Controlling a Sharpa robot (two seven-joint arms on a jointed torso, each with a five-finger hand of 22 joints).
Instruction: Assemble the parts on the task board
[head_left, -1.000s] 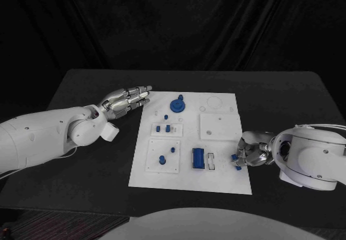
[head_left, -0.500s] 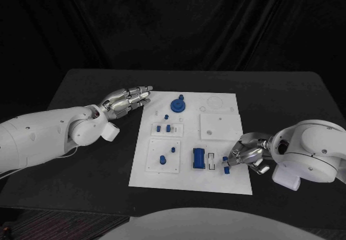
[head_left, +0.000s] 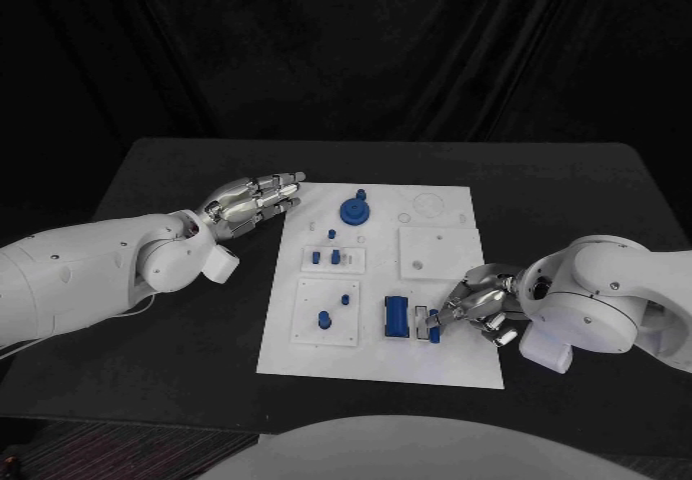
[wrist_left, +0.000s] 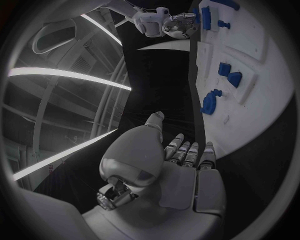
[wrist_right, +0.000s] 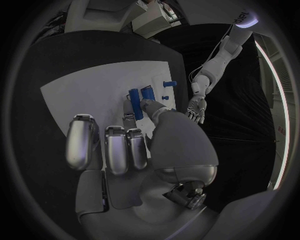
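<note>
I see the black table (head_left: 173, 330) carrying the white task board (head_left: 433, 360) at its middle, long side running away from the robot.

The left robot hand (head_left: 254, 199) lies flat over the table just beside the board's far left corner, fingers straight and together, holding nothing. The left wrist view confirms this: palm and extended fingers (wrist_left: 187, 152) hover by the board edge, empty. That same view shows the round blue part (wrist_left: 211, 101) nearest the hand, which from the head camera sits at the board's far end (head_left: 355, 211).

The right robot hand (head_left: 476, 305) is over the board's near right portion, fingers bent down. A small blue part (head_left: 434, 330) shows at its fingertips, beside the long blue block (head_left: 394, 316) and the pale slot next to it. From the head camera I cannot tell whether that part is pinched or merely touched. The right wrist view shows the thumb and index finger reaching to a blue piece (wrist_right: 148, 93) at the blocks, the other three fingers (wrist_right: 116, 148) curled above the board; the contact itself is hidden behind the thumb, so the grip remains undetermined.

Smaller blue parts stand in the left inset plates: a pair (head_left: 327, 258) in the middle plate and a peg with a rounded piece (head_left: 326, 320) in the near one. Their exact shapes are too small to make out.
</note>
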